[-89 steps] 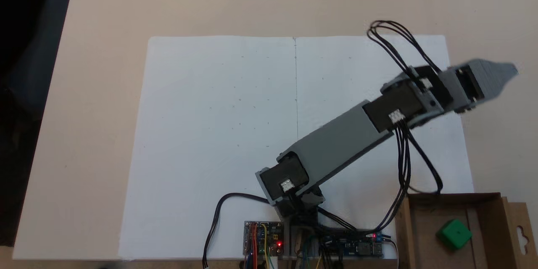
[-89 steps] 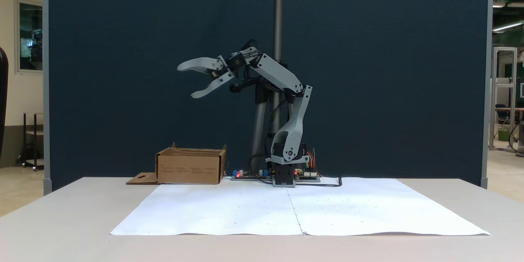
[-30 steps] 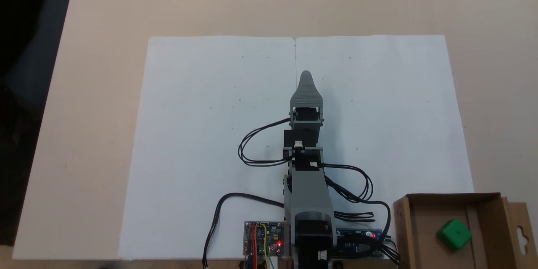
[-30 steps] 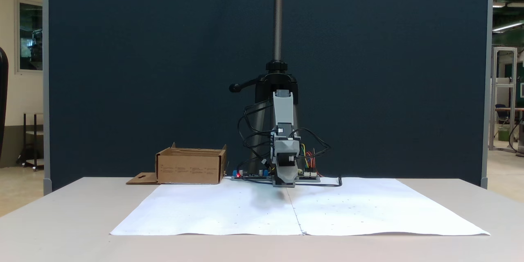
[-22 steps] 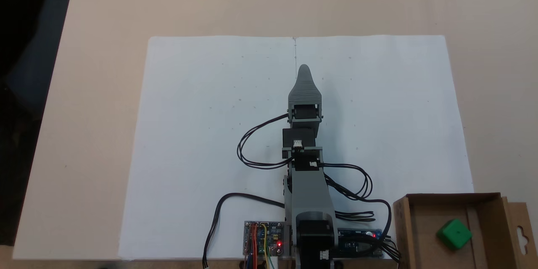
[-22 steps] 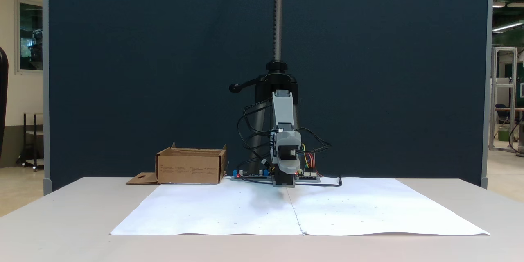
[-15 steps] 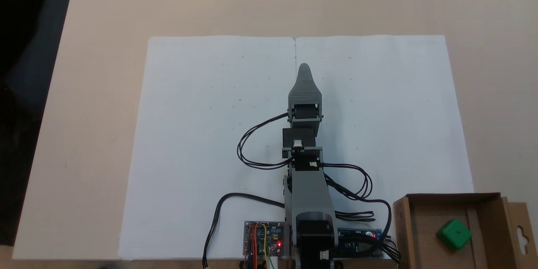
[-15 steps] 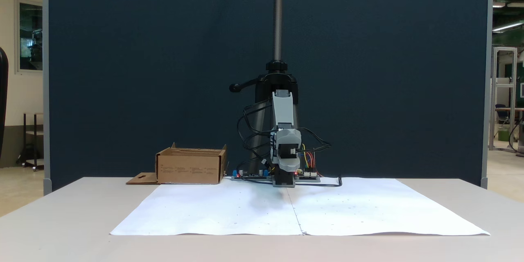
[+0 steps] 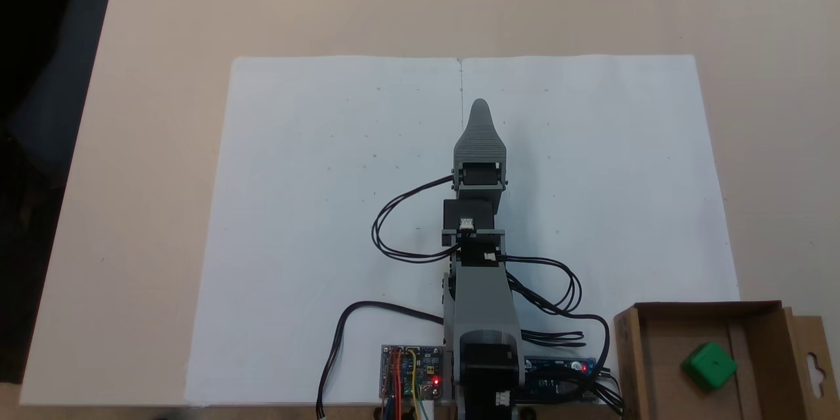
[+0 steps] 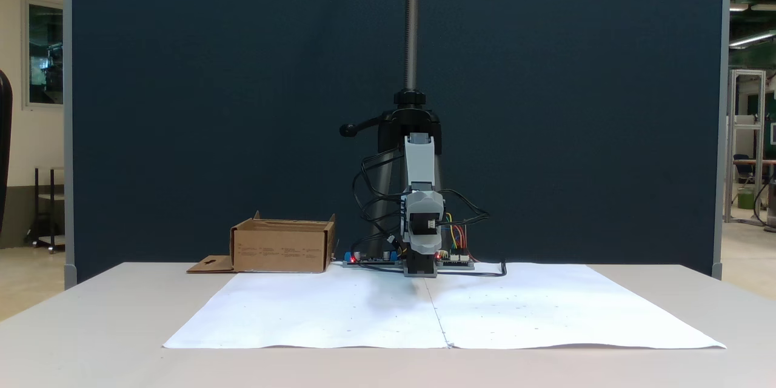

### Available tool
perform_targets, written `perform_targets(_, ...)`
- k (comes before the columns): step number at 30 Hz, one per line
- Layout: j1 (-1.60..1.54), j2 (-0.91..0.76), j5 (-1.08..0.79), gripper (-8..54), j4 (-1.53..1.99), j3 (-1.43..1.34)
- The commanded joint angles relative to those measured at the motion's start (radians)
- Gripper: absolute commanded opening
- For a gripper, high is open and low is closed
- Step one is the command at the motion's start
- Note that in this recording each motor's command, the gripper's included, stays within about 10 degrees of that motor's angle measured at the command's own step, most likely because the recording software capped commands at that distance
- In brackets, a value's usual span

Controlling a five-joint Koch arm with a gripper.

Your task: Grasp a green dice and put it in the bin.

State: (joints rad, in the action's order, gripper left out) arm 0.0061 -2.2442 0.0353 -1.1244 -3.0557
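One green dice (image 9: 709, 365) inside one bin (image 9: 631, 354), lower right, partly cut off. Tool (image 9: 480, 107) centre frame; open or closed, impossible to tell.

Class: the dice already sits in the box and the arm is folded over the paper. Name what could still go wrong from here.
1. The loose black cables loop beside the arm and might snag if it swings again.
2. The green dice lies near the box wall; a bumped box could tip it out.
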Motion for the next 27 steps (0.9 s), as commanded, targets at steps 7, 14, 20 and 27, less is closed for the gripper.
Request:
perform_targets(7, 0.006, -0.107, -0.075, 45.9, -0.123, -0.075)
perform_targets(14, 0.014, -0.109, -0.075, 47.0, -0.164, -0.075)
perform_targets(20, 0.025, -0.109, -0.078, 46.9, -0.192, -0.075)
perform_targets(27, 0.029, -0.109, -0.078, 46.8, -0.192, -0.075)
